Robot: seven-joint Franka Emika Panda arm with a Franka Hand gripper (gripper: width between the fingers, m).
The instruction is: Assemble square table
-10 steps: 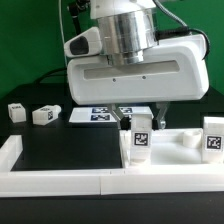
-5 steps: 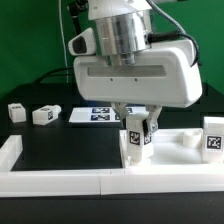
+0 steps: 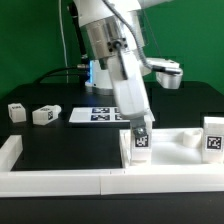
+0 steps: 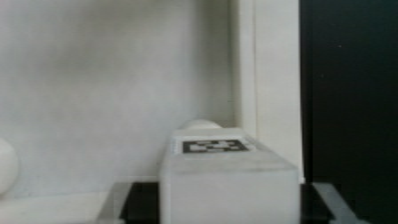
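Note:
The square table top is a white tray lying at the exterior view's right, behind the front rail. One white tagged leg stands upright at its near left corner. My gripper sits on this leg from above, shut on its upper part. In the wrist view the leg fills the space between the two dark fingers, with the white top behind it. A second leg stands at the far right. Two more legs lie loose at the left.
White border rails run along the front and the left edge of the black table. The marker board lies flat behind the gripper. A green wall closes off the back.
The hand stayed over the upright leg and its jaws narrowed onto it. Since then the hand has turned about its vertical axis, still on the leg.

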